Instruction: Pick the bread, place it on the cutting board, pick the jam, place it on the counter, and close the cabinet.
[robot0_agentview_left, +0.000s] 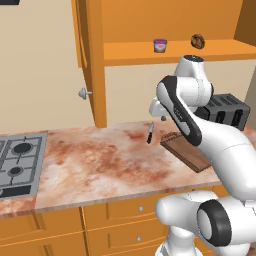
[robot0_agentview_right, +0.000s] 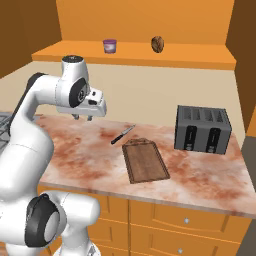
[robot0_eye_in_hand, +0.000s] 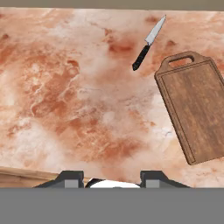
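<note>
Gripper (robot0_agentview_right: 83, 118) hovers above surface (robot0_agentview_right: 90, 150), jaws spread, nothing between them. Cutting board (robot0_agentview_right: 145, 160) flat on surface, knife (robot0_agentview_right: 122, 135) just beside its handle end. Toaster (robot0_agentview_right: 203, 128) further back. Jam (robot0_agentview_right: 109, 46) and bread (robot0_agentview_right: 158, 44) apart on open cabinet (robot0_agentview_left: 95, 65) shelf.

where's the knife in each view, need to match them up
Left base view: the small black-handled knife lies mid-counter, just left of the dark-brown wooden cutting board.
Right base view: the knife lies just up and left of the board's handle end.
Hand view: the knife is at upper centre, left of the board.
Shared landmark: the board's handle end beside the knife.
</note>
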